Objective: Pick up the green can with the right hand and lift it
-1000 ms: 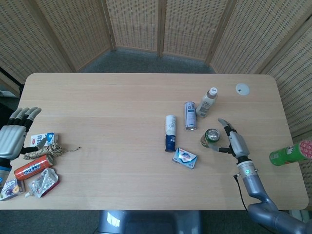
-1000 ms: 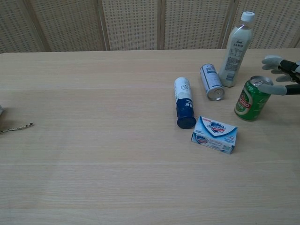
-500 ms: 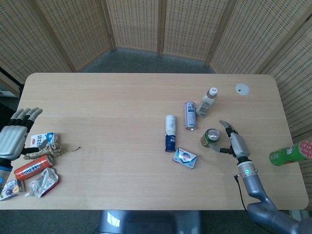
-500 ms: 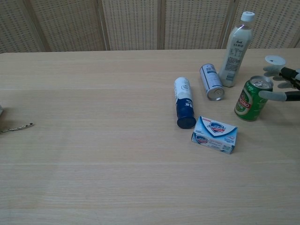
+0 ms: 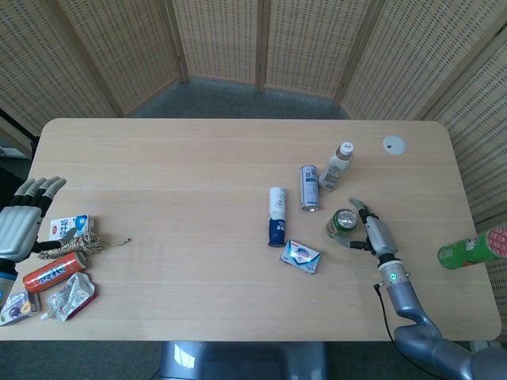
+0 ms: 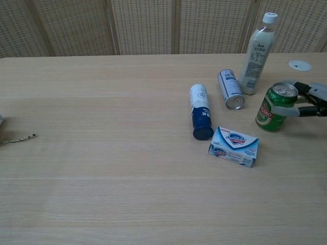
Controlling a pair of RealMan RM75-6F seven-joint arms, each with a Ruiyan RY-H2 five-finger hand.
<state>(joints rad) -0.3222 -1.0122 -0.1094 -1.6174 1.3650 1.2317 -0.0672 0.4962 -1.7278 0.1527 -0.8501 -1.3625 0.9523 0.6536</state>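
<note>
**A:** How much room is there around the can?

**B:** The table [image 5: 198, 158] is wide and mostly bare through the middle and along the far side. The green can [image 6: 275, 107] stands right of centre, well in from the right edge, with bare wood in front of it and to its right, where the right arm comes in.

**A:** What does the can look like?

**B:** It stands upright, green with a red and white label and a silver top.

**A:** And the right hand?

**B:** The right hand [image 5: 371, 234] is at the can's right side, fingers [image 6: 287, 112] curled round toward it. They look to be touching the can, but I cannot tell whether the grip is closed. The can's base sits on the table.

**A:** What crowds it?

**B:** A tall white bottle [image 6: 257, 54] stands just behind it, a silver can [image 6: 230, 89] lies on its side near its left, and a blue-and-white soap box [image 6: 234, 146] lies in front to the left. A white-and-blue tube [image 6: 200, 118] lies further left.

**A:** The other hand?

**B:** The left hand [image 5: 21, 226] hangs at the table's left edge, fingers spread, holding nothing, beside a small carton [image 5: 68, 226], some rope [image 5: 71, 246] and a red can [image 5: 54, 272].
</note>
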